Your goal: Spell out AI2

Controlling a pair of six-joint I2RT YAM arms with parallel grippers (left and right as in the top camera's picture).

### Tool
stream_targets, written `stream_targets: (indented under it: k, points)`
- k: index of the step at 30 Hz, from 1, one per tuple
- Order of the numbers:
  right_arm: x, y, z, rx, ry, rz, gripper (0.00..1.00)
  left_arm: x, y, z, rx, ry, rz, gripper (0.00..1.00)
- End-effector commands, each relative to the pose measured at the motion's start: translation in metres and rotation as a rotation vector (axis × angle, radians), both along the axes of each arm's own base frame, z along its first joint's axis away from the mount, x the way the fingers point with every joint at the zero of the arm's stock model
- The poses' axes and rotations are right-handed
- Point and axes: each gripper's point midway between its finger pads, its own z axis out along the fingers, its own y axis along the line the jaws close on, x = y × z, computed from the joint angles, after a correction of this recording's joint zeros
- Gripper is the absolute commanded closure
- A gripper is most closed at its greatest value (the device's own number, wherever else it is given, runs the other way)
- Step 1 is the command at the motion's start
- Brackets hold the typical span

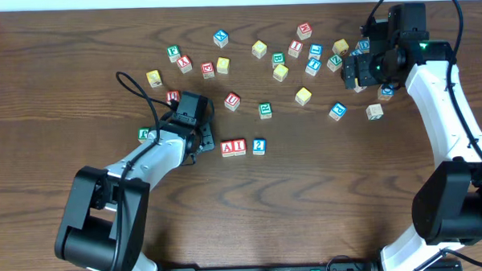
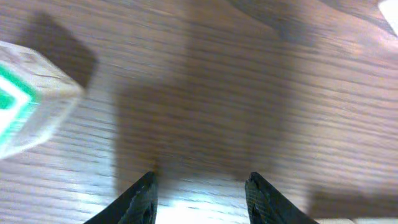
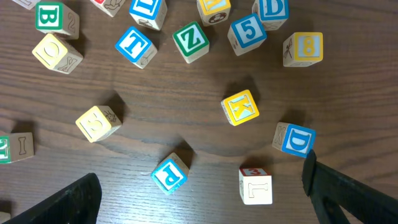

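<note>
Three blocks stand in a row at the table's middle: a red A block [image 1: 228, 147], a red I block [image 1: 240, 147] and a blue 2 block [image 1: 259, 146]. My left gripper [image 1: 199, 138] is just left of the row, low over bare wood, open and empty [image 2: 200, 182]. A green-lettered block [image 2: 25, 102] lies to its left in the wrist view. My right gripper [image 1: 356, 70] hovers over the loose blocks at the back right, wide open and empty [image 3: 200, 180]. Below it lie a blue P block [image 3: 169, 173] and a white L block [image 3: 255, 185].
Several loose letter blocks lie scattered across the back of the table [image 1: 278, 58], among them a yellow K block [image 3: 240, 107], a blue D block [image 3: 297, 139] and a green Z block [image 3: 191, 40]. A green block [image 1: 144, 134] and a red block [image 1: 172, 96] lie near my left arm.
</note>
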Motion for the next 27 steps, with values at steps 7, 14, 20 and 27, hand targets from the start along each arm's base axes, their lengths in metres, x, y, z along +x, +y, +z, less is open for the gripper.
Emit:
stream_targets:
  k: [7,14,20,27]
  points:
    - [0.004,-0.002,0.014,0.001,-0.035,-0.013,0.01,-0.022,-0.024,-0.006,-0.132,0.102,-0.079,0.55]
    - [0.004,-0.001,0.014,0.001,-0.035,-0.012,0.01,-0.040,-0.018,-0.011,-0.106,0.177,-0.085,0.55]
    - [0.004,0.003,0.014,0.001,-0.035,-0.002,0.01,-0.042,-0.017,-0.011,-0.103,0.186,-0.090,0.55]
    - [0.004,0.004,0.014,0.001,-0.037,-0.002,0.01,-0.044,-0.025,-0.010,-0.141,0.191,-0.132,0.55]
